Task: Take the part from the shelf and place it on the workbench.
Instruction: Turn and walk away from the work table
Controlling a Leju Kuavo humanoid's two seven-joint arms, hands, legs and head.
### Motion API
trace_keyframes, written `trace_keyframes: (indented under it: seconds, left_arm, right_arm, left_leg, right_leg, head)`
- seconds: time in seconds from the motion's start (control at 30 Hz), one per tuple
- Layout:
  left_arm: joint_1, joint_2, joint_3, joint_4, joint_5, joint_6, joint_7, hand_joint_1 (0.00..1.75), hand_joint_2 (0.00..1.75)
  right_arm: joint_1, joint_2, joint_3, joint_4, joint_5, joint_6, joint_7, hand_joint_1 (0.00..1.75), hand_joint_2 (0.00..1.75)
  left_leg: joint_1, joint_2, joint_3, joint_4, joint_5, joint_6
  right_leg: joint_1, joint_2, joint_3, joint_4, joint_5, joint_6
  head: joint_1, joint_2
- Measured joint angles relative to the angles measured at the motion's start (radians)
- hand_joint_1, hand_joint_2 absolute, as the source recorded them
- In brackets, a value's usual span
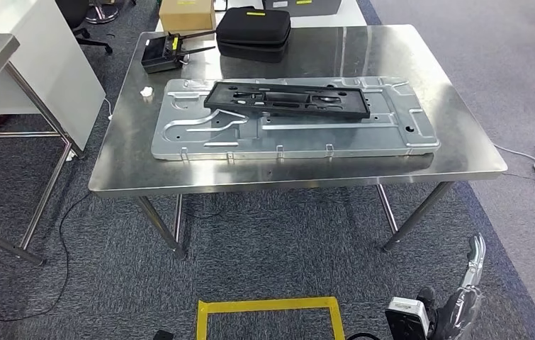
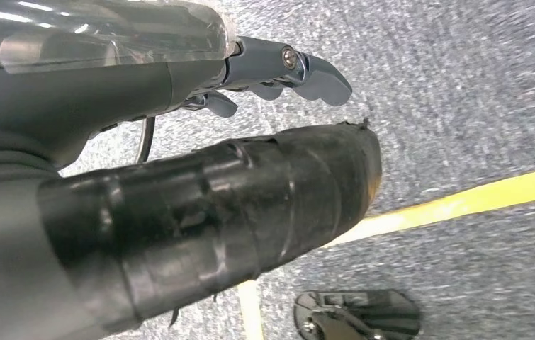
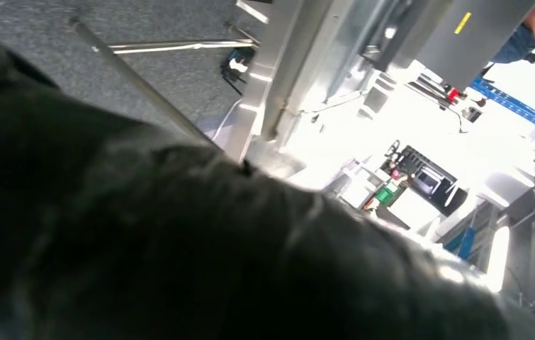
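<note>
black part (image 1: 287,99) | silver workbench (image 1: 463,152) | yellow floor tape (image 1: 269,306) | grey carpet (image 1: 108,269)

The steel workbench (image 1: 455,127) has a smooth, brushed metal top with a soft sheen. On it lies a pale grey stamped sheet-metal panel (image 1: 420,131), dull and ribbed, bearing a matt black moulded plastic part (image 1: 285,99). Farther back sit a matt black fabric-looking zip case (image 1: 254,32) and a brown cardboard box (image 1: 186,14). The grey carpet (image 1: 108,276) looks rough and woven.
</note>
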Motion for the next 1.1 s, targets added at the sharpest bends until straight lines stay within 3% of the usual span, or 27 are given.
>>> trace_keyframes:
  seconds: [0.03,0.1,0.17,0.23,0.3,0.37,0.4,0.43,0.47,0.5,0.57,0.63,0.67,0.73,0.77,0.8,0.87,0.9,0.93,0.97,1.0,1.03,1.1]
  left_arm:
    - [0.0,0.0,0.0,0.0,0.0,0.0,-0.001,0.0,0.0]
    - [0.0,0.0,0.0,0.0,0.001,0.0,-0.001,0.0,0.0]
    - [0.0,0.0,0.0,0.0,0.001,0.0,-0.002,0.0,0.0]
    - [0.002,0.001,0.002,0.0,0.002,0.0,-0.002,0.0,0.0]
    - [0.005,0.001,0.003,0.0,0.002,0.0,-0.001,0.0,0.0]
    - [0.006,0.001,0.003,0.0,0.003,0.0,0.0,0.0,0.0]
    - [0.006,0.001,0.003,0.0,0.003,0.0,0.0,0.0,0.0]
    - [0.006,0.002,0.003,0.0,0.003,0.0,0.0,0.0,0.0]
    - [0.006,0.002,0.004,0.0,0.003,0.0,0.0,0.0,0.0]
    - [0.006,0.002,0.004,0.0,0.004,0.0,0.0,0.0,0.0]
    - [0.005,0.002,0.004,0.0,0.007,0.0,-0.001,0.0,0.0]
    - [0.003,0.002,0.006,0.0,0.011,0.0,-0.002,0.0,0.0]
    - [0.003,0.003,0.007,0.0,0.013,0.0,-0.003,0.0,0.0]
    - [0.003,0.002,0.01,0.0,0.017,0.0,-0.003,0.0,0.0]
    - [0.003,0.002,0.012,0.0,0.019,0.0,-0.003,0.0,0.0]
    - [0.003,0.002,0.013,0.0,0.02,0.0,-0.003,0.0,0.0]
    - [0.003,0.002,0.014,0.0,0.02,0.0,-0.004,0.0,0.0]
    - [0.003,0.002,0.015,0.0,0.02,0.0,-0.004,0.0,0.0]
    - [0.003,0.002,0.016,0.0,0.02,0.0,-0.004,0.0,0.0]
    - [0.004,0.002,0.017,0.0,0.02,0.0,-0.003,0.0,0.0]
    - [0.004,0.002,0.019,0.0,0.02,0.0,-0.003,0.0,0.0]
    - [0.004,0.002,0.02,0.0,0.021,0.0,-0.003,0.0,0.0]
    - [0.003,0.002,0.023,0.0,0.021,0.0,-0.004,0.0,0.0]
  right_arm:
    - [-0.001,0.0,0.0,0.0,0.0,0.0,-0.001,0.0,0.0]
    - [-0.002,0.002,0.0,0.0,0.001,0.0,-0.004,0.0,0.0]
    - [-0.002,0.005,0.0,-0.001,0.002,0.0,-0.005,0.0,0.0]
    - [-0.003,0.008,0.0,-0.001,0.003,0.0,-0.005,0.0,0.0]
    - [-0.003,0.011,0.0,-0.001,0.003,0.0,-0.005,0.0,0.0]
    - [-0.003,0.014,0.0,-0.001,0.003,0.0,-0.005,0.0,0.0]
    - [-0.002,0.014,0.0,-0.001,0.003,0.0,-0.005,0.0,0.0]
    - [-0.002,0.014,0.0,-0.001,0.003,0.0,-0.005,0.0,0.0]
    - [-0.002,0.014,0.0,-0.001,0.003,0.0,-0.005,0.0,0.0]
    - [-0.002,0.014,0.0,-0.001,0.003,0.0,-0.005,0.0,0.0]
    - [-0.004,0.015,0.0,-0.001,0.003,0.0,-0.005,0.0,0.0]
    - [-0.006,0.016,-0.001,-0.001,0.003,0.0,-0.005,0.0,0.0]
    - [-0.007,0.016,-0.001,-0.001,0.003,0.0,-0.005,0.0,0.0]
    - [-0.009,0.016,-0.003,-0.001,0.003,0.0,-0.005,0.0,0.0]
    - [-0.009,0.016,-0.004,0.0,0.003,0.0,-0.005,0.0,0.0]
    - [-0.009,0.016,-0.006,0.0,0.003,0.0,-0.005,0.0,0.0]
    - [-0.009,0.016,-0.009,0.001,0.003,0.0,-0.005,0.0,0.0]
    - [-0.009,0.016,-0.01,0.002,0.003,0.0,-0.005,0.0,0.0]
    - [-0.009,0.016,-0.011,0.003,0.003,0.0,-0.005,0.0,0.0]
    - [-0.009,0.016,-0.011,0.004,0.003,0.0,-0.005,0.0,0.0]
    - [-0.01,0.016,-0.012,0.005,0.003,0.0,-0.005,0.0,0.0]
    - [-0.012,0.016,-0.012,0.005,0.003,0.0,-0.005,0.0,0.0]
    - [-0.019,0.016,-0.013,0.006,0.003,0.0,-0.005,0.0,0.0]
  left_leg:
    - [0.0,0.0,-0.016,0.01,0.006,-0.005]
    - [-0.001,-0.002,-0.037,0.026,0.016,-0.016]
    - [-0.002,-0.003,-0.043,0.03,0.029,-0.03]
    - [0.002,-0.006,-0.05,0.038,0.024,-0.043]
    - [0.006,-0.009,-0.072,0.097,-0.05,-0.053]
    - [0.006,-0.01,-0.102,0.216,-0.15,-0.059]
    - [0.006,-0.01,-0.109,0.272,-0.174,-0.061]
    - [0.006,-0.01,-0.105,0.305,-0.174,-0.061]
    - [0.006,-0.01,-0.084,0.306,-0.152,-0.061]
    - [0.006,-0.01,-0.046,0.269,-0.121,-0.059]
    - [0.004,-0.011,0.062,0.123,-0.09,-0.05]
    - [-0.001,-0.012,0.129,0.01,-0.104,-0.04]
    - [-0.004,-0.012,0.136,-0.011,-0.108,-0.034]
    - [-0.002,-0.01,0.125,-0.019,-0.092,-0.019]
    - [-0.001,-0.008,0.116,-0.021,-0.081,-0.009]
    - [0.001,-0.005,0.104,-0.024,-0.068,-0.001]
    - [0.0,-0.002,0.076,-0.022,-0.047,0.008]
    - [-0.001,-0.002,0.062,-0.02,-0.036,0.008]
    - [-0.002,-0.001,0.047,-0.016,-0.026,0.007]
    - [-0.002,-0.001,0.03,-0.01,-0.016,0.006]
    - [-0.002,-0.001,0.014,-0.003,-0.009,0.003]
    - [-0.002,-0.001,-0.001,0.005,-0.002,0.0]
    - [-0.004,-0.002,-0.024,0.02,0.008,-0.009]
  right_leg:
    - [-0.002,0.0,0.052,-0.069,0.012,-0.001]
    - [0.001,0.001,0.135,-0.197,-0.006,-0.006]
    - [0.008,0.002,0.152,-0.238,-0.02,-0.018]
    - [0.007,-0.002,0.138,-0.24,-0.003,-0.035]
    - [0.004,-0.006,0.116,-0.243,0.019,-0.052]
    - [0.007,-0.007,0.088,-0.242,0.041,-0.059]
    - [0.008,-0.007,0.073,-0.24,0.052,-0.059]
    - [0.009,-0.007,0.057,-0.238,0.064,-0.058]
    - [0.01,-0.007,0.042,-0.234,0.074,-0.057]
    - [0.01,-0.007,0.028,-0.231,0.084,-0.054]
    - [0.011,-0.007,0.006,-0.223,0.099,-0.047]
    - [0.013,-0.008,-0.005,-0.22,0.116,-0.037]
    - [0.013,-0.009,-0.007,-0.221,0.125,-0.031]
    - [0.012,-0.009,-0.012,-0.221,0.129,-0.018]
    - [0.011,-0.007,-0.019,-0.207,0.107,-0.012]
    - [0.01,-0.006,-0.031,-0.174,0.067,-0.008]
    - [0.007,-0.004,-0.063,-0.058,-0.032,0.0]
    - [0.007,-0.004,-0.074,0.003,-0.061,0.003]
    - [0.007,-0.004,-0.075,0.044,-0.065,0.006]
    - [0.006,-0.004,-0.058,0.051,-0.046,0.007]
    - [0.006,-0.004,-0.024,0.02,-0.018,0.007]
    - [0.005,-0.004,0.026,-0.041,0.005,0.005]
    - [0.009,-0.003,0.12,-0.179,0.004,-0.004]
  head:
    - [0.0,0.0]
    - [0.0,0.0]
    - [-0.001,0.0]
    - [-0.001,0.0]
    - [-0.001,0.0]
    - [-0.001,0.0]
    - [-0.001,0.0]
    - [-0.001,0.0]
    - [-0.001,0.0]
    - [-0.001,0.0]
    - [-0.001,0.0]
    - [-0.001,0.0]
    - [-0.001,0.0]
    - [0.0,0.0]
    - [0.0,0.0]
    - [0.0,0.0]
    - [0.001,0.0]
    - [0.0,0.0]
    - [0.0,0.0]
    - [0.0,0.0]
    - [0.0,0.0]
    - [0.0,0.0]
    - [0.0,0.0]
